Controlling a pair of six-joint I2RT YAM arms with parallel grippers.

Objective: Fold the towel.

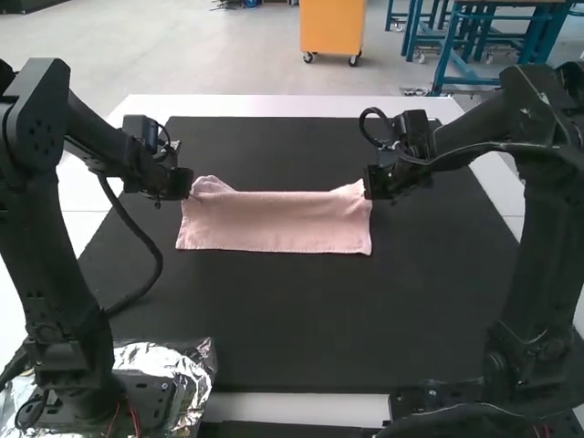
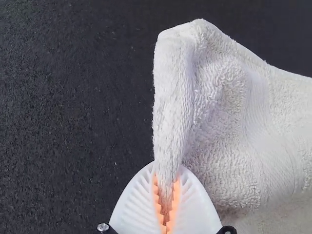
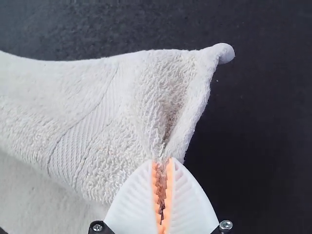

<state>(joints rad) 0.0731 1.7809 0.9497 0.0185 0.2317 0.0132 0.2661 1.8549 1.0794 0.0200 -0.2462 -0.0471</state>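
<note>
"What's nearest?"
"Crumpled foil (image 1: pixel 196 360) at the base of the left arm (image 1: pixel 59 246), then the near part of the dark mat (image 1: pixel 301 328)."
"And the towel (image 1: pixel 274 221)?"
"Farther up the mat, between the two grippers, lying as a wide strip. Its near edge runs almost straight; its far corners are peaked and creased."
"Where's the left gripper (image 1: pixel 172 185)?"
"At the towel's far left corner. Its ribbed fingers (image 2: pixel 129 207) pinch a narrow fold, orange pads pressed on the cloth."
"The right gripper (image 1: pixel 381 181)?"
"At the far right corner. Its fingers (image 3: pixel 190 207) clamp gathered cloth too, and a small tip of towel sticks out past the pinch."
"Beyond that?"
"More dark mat, then the white tabletop (image 1: pixel 283 106) along its far edge."
</note>
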